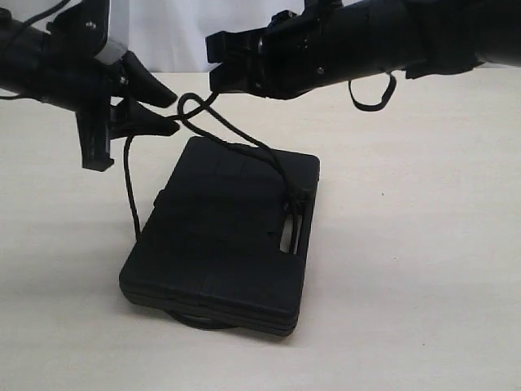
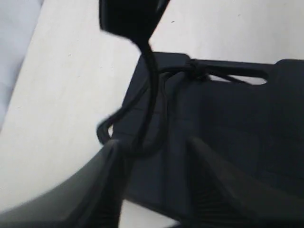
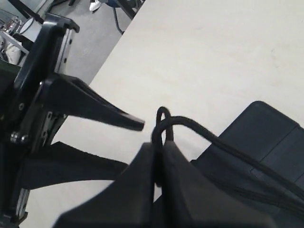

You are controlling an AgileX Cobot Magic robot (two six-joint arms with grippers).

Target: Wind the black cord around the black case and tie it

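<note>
Black cord (image 2: 152, 88) is fastened by a knot (image 2: 196, 71) at the handle slot (image 1: 291, 232) of the black case (image 1: 216, 244), which lies flat on the table (image 1: 415, 261). From the knot, the cord crosses the case's upper face and rises off its far edge to a small loop between the two grippers. Right gripper (image 3: 159, 154): jaws closed on the cord just above that loop. Left gripper (image 1: 172, 112): jaws wide, gripping nothing. A second strand drops from beside its lower finger to the case's left edge. Case surface: matte black, shallow ribbed lines.
</note>
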